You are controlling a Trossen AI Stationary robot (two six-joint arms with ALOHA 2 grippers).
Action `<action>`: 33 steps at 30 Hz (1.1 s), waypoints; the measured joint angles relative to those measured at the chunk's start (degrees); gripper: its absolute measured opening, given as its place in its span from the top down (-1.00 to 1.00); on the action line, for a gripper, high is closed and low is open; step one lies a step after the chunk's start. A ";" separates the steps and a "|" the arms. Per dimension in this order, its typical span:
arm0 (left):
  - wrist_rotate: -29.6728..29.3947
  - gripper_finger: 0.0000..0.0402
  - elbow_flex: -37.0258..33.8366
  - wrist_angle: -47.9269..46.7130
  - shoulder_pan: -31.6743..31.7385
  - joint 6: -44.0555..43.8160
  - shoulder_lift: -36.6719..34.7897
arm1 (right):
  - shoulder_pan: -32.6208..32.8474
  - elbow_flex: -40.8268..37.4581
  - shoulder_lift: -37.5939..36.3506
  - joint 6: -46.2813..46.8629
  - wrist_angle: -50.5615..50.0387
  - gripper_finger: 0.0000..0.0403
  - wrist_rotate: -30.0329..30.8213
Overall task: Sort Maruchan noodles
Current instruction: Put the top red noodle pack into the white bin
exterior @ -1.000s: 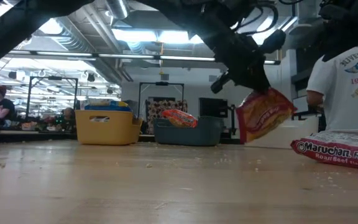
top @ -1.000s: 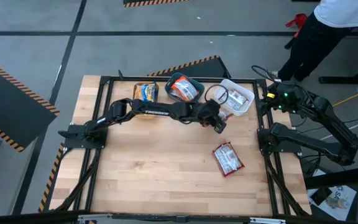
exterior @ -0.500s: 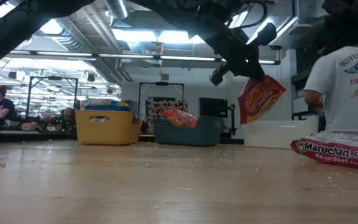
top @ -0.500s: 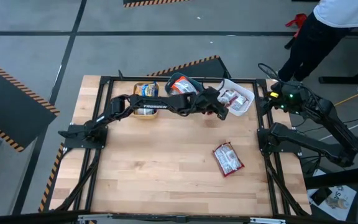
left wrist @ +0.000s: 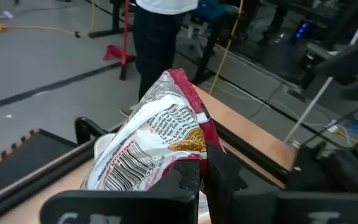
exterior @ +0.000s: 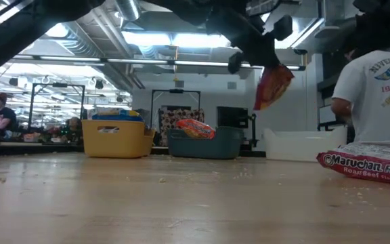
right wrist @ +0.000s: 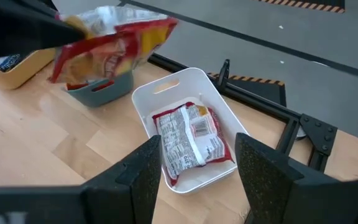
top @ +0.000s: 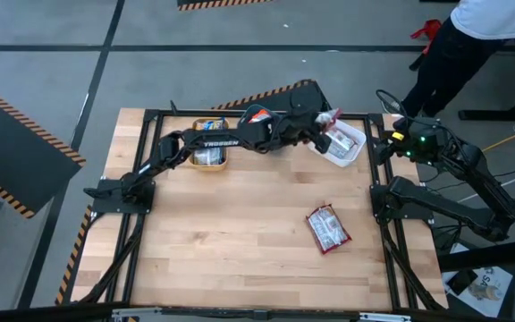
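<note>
One red packet (left wrist: 160, 134) hangs pinched in the left claw (left wrist: 194, 177), so carry it until the white bin (right wrist: 166, 93) sits directly below, then release; the right claw (right wrist: 194, 171) waits wide.

Left gripper (top: 322, 119) holding packet (right wrist: 107, 45) above white bin (right wrist: 219, 106), another packet (top: 328, 228) on table (top: 222, 233)

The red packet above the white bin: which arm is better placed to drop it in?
Left. Its gripper already holds the red packet in the air near the white bin. The right gripper is open and empty.
</note>
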 joint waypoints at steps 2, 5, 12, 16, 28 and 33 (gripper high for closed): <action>0.22 1.00 -0.02 -0.30 0.68 0.61 0.34 | 0.00 0.00 0.02 0.00 0.65 0.05 0.00; -0.27 1.00 -0.04 1.65 1.15 2.18 1.85 | 0.00 0.00 0.02 0.16 1.05 0.05 0.30; -0.19 1.00 -0.04 6.65 1.07 3.95 5.23 | -0.02 0.01 0.02 0.73 1.17 0.05 1.34; -0.22 1.00 -0.03 9.15 1.50 5.79 6.34 | -0.02 0.02 0.02 1.53 1.16 0.05 1.66; 2.99 1.00 -0.10 15.61 3.21 8.23 10.96 | -0.01 0.00 0.02 3.08 1.20 0.05 1.33; 3.63 1.00 -0.09 15.98 3.13 7.98 12.82 | -0.02 0.00 0.02 4.33 1.20 0.05 1.31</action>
